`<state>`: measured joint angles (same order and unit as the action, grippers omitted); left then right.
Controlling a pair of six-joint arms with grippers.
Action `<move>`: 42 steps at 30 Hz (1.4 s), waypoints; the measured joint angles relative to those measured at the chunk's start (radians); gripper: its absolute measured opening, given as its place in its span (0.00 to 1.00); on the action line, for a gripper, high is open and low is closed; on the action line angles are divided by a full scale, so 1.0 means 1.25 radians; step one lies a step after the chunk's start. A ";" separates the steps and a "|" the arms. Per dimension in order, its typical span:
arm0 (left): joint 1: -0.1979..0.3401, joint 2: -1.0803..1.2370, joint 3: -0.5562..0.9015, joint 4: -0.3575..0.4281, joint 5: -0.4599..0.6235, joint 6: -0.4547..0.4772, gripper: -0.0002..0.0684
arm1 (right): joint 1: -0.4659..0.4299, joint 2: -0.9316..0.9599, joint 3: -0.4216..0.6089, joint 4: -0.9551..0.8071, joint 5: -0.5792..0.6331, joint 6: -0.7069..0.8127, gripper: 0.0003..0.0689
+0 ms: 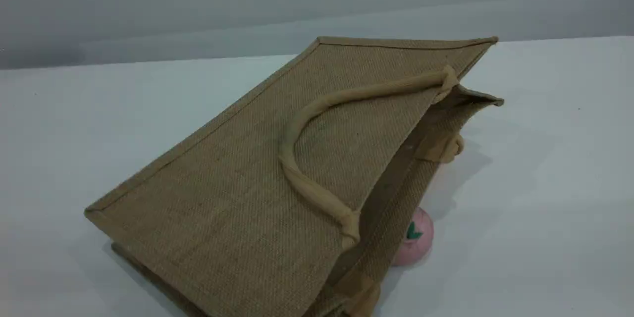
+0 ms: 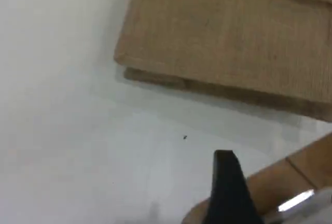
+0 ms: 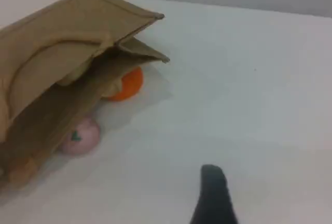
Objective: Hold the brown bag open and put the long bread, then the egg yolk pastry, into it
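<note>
Right gripper [image 3: 212, 195] near brown bag [image 3: 57, 73]

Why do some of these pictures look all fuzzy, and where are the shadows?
Scene view: fairly sharp, the brown bag casts a soft shadow rightward by the pink ball. Left wrist view: blurry, weave smeared. Right wrist view: soft too, the orange fruit hazy, the dark right end effector out of focus.

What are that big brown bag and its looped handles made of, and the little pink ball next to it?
The brown bag looks like coarse woven jute or burlap: matte, with a visible grid weave and stiff, flat sides. Its handles seem padded, smoother cloth or cord. The pink ball looks smooth and matte, perhaps soft foam or plastic; too blurred to be sure.
</note>
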<state>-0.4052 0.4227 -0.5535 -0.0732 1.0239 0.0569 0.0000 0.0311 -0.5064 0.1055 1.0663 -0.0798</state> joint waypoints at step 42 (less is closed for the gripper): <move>0.251 -0.338 0.039 -0.004 0.045 -0.002 0.60 | 0.008 -0.025 0.000 0.001 0.000 0.000 0.64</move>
<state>-0.0921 0.0000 -0.5042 -0.0788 1.0807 0.0541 0.0102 0.0000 -0.5069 0.1070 1.0660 -0.0795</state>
